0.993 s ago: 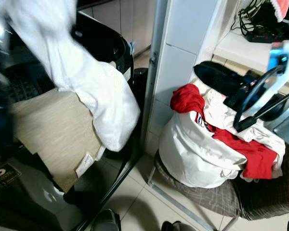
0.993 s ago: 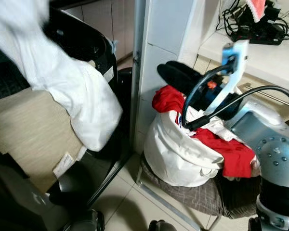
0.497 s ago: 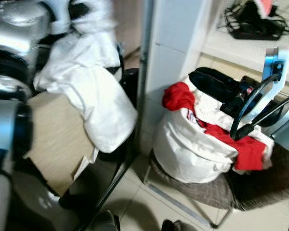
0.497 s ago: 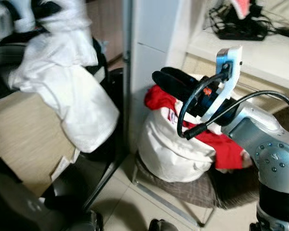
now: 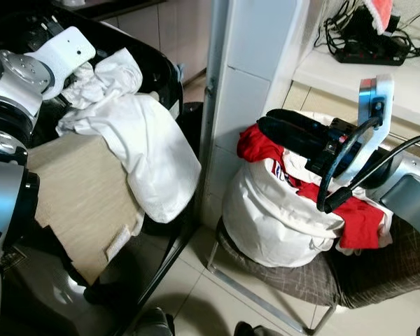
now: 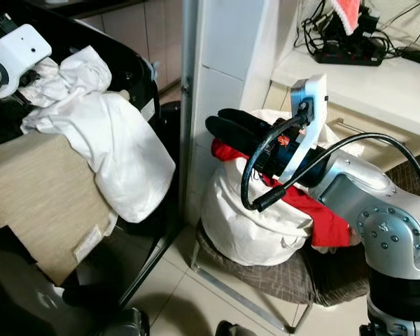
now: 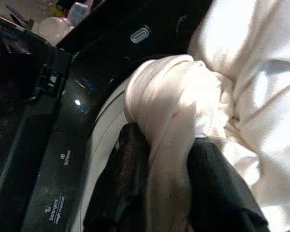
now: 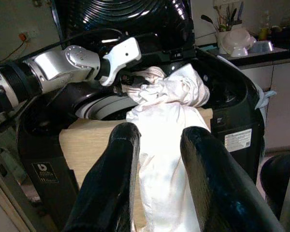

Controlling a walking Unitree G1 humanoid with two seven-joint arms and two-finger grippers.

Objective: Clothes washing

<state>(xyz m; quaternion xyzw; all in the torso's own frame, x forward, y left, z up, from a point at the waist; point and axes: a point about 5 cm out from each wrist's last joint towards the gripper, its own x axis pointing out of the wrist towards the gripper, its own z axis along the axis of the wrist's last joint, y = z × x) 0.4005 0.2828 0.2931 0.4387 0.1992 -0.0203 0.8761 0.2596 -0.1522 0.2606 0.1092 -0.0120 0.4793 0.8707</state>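
The left gripper (image 7: pixel 166 188) pinches a crumpled white cotton garment (image 5: pixel 136 133) over the rim of the black top-loading washing machine (image 8: pixel 222 104), the cloth trailing down its front beside a beige cardboard panel. The right gripper (image 5: pixel 283 129), fingers apart and empty, hovers just above a white laundry bag (image 5: pixel 273 217) with red clothes (image 5: pixel 353 220) on a grey checked stool (image 5: pixel 315 280).

One black washing machine (image 6: pixel 136 70), one white garment (image 5: pixel 150 143) over its rim, one beige cardboard panel, one white laundry bag (image 5: pixel 280 217), one red garment (image 5: pixel 353 220), two pincers.
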